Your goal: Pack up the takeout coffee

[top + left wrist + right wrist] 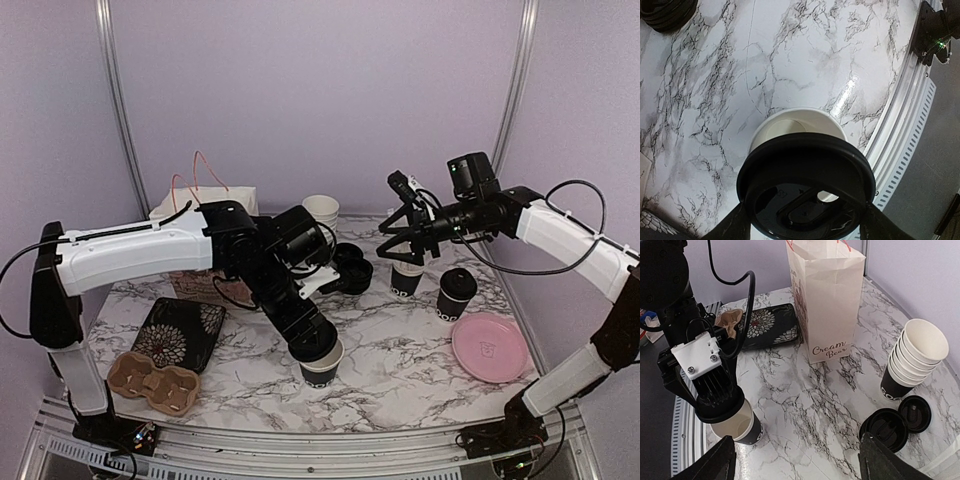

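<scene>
On the marble table (pixel 400 350), a pink plate (pixel 490 347) lies at right, a dark floral tray (pixel 180 333) at left.

Robot test cell, dressed as a café counter. Plain lilac walls (pixel 320 90) close it in behind and at the sides, with bare aluminium posts (pixel 118 110) at the corners. A slotted aluminium rail (pixel 900 150) runs along the near edge, and two white-and-black robot arms (pixel 130 250) rise from there. The white marble-patterned tabletop (pixel 400 350) carries café props:
- a cream paper bag (pixel 827 305) printed "Cream Bear"
- a stack of nested white-lined paper cups (pixel 912 357)
- a lidded black paper cup (pixel 456 293)
- loose black plastic lids (pixel 890 427)
- a brown moulded-pulp cup carrier (pixel 153 382)
- a round pink plate (pixel 490 347)
</scene>
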Motion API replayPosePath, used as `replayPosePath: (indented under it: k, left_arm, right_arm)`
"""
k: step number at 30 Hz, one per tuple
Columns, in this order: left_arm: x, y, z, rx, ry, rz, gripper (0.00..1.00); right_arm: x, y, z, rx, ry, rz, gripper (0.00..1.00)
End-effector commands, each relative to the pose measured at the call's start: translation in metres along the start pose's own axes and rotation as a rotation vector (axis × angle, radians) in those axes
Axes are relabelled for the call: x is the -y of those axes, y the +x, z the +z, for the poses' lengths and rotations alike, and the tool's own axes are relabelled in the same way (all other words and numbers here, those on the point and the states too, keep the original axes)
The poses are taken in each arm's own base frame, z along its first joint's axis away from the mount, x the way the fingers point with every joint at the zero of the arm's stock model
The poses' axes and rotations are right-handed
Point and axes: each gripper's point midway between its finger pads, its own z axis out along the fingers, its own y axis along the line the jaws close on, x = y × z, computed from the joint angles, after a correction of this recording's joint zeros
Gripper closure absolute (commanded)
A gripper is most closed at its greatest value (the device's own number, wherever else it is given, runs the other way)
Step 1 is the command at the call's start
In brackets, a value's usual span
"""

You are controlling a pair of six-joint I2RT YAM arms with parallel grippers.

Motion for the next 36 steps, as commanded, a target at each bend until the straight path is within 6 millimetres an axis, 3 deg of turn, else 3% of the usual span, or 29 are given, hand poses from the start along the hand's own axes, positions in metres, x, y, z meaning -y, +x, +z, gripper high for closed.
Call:
replayPosePath:
  k: [1,22,25,31,36]
  left_arm:
    - [0.003,-0.001,0.005,-0.029,0.014,0.012,0.39]
    - [0.002,-0.005,0.027,-0.064,-0.016,0.020,0.39]
    - [0.007,-0.003,0.032,-0.074,-0.027,0.031,0.39]
    - [0.010,0.004,0.051,-0.103,-0.093,0.050,0.37]
    - [0.013,-0.002,0.053,-0.073,-0.146,0.054,0.27]
  right_arm:
    - [-0.006,-0.005,-0.004,0.009,0.005,-0.030,0.18]
    - [-0.006,0.000,-0.005,-0.005,0.019,-0.004,0.17]
    - [-0.005,0.014,-0.002,-0.051,0.021,0.081,0.17]
    - [-0.014,0.062,0.010,-0.138,-0.020,0.302,0.17]
    - [-0.022,0.090,0.016,-0.192,-0.052,0.390,0.16]
